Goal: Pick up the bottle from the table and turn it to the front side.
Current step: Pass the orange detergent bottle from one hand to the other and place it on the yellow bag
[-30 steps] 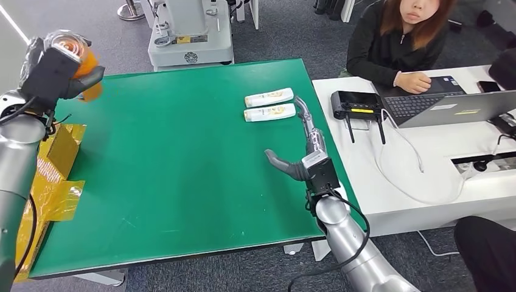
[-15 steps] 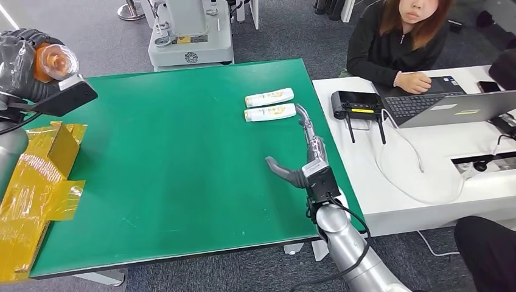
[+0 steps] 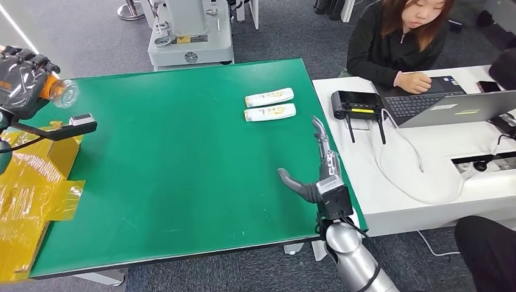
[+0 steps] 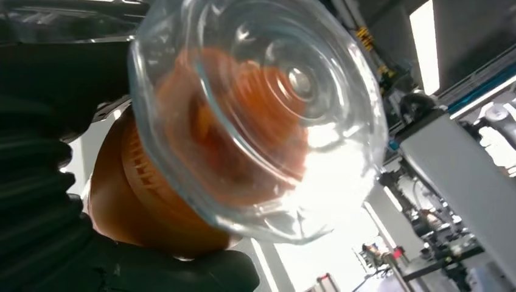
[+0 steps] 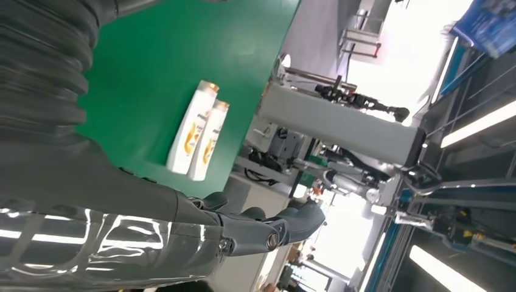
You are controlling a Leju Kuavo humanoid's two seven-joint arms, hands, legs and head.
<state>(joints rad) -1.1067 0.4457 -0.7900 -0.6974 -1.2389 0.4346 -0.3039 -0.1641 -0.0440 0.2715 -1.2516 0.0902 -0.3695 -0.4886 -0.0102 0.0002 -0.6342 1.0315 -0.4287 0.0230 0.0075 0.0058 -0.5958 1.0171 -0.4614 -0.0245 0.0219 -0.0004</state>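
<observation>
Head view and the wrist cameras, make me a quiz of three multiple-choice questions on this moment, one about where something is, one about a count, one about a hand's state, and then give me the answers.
1. Where is the orange bottle?
A. lying on the green table
B. in the left hand, raised off the table's left end
C. on the white desk

2. How many white bottles lie on the green table?
A. one
B. two
C. four

3. What state is the right hand in?
A. open, holding nothing
B. gripping a white bottle
C. pressing on the laptop

Answers:
1. B, the left hand grips the orange bottle up in the air.
2. B, a far white bottle and a near white bottle lie side by side.
3. A, its fingers are spread apart above the table.
</observation>
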